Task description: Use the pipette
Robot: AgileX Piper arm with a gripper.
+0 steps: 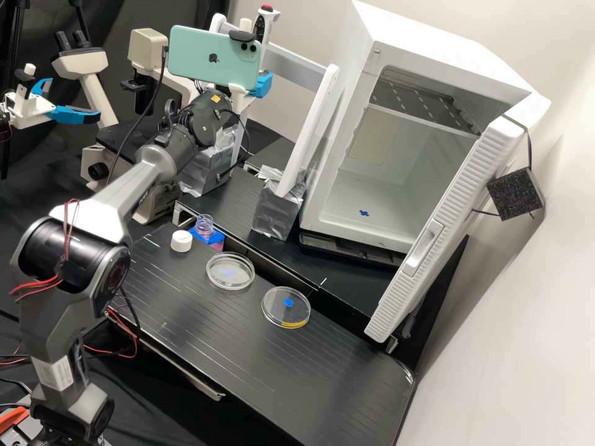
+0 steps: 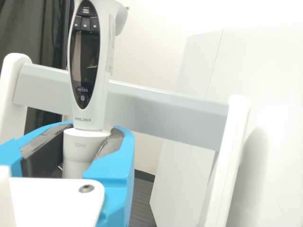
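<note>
Around the upright pipette point(image 2: 86, 61), pincer point(image 1: 263, 84)

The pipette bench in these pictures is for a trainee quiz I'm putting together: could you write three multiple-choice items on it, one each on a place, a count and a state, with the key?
1. Where is the white cap?
A. Inside the white cabinet
B. On the bench, near the small bottle
C. On top of a dish

2. How many round clear dishes are on the bench?
A. Two
B. Four
C. Five

3. How is the pipette at the gripper?
A. Lying flat
B. Upside down
C. Upright

Key:
1 B: the high view shows the cap on the dark surface, close to the bottle.
2 A: one dish lies nearer the cap, the other dish farther from it.
3 C: the wrist view shows its body rising above the gripper's blue fingers.
</note>
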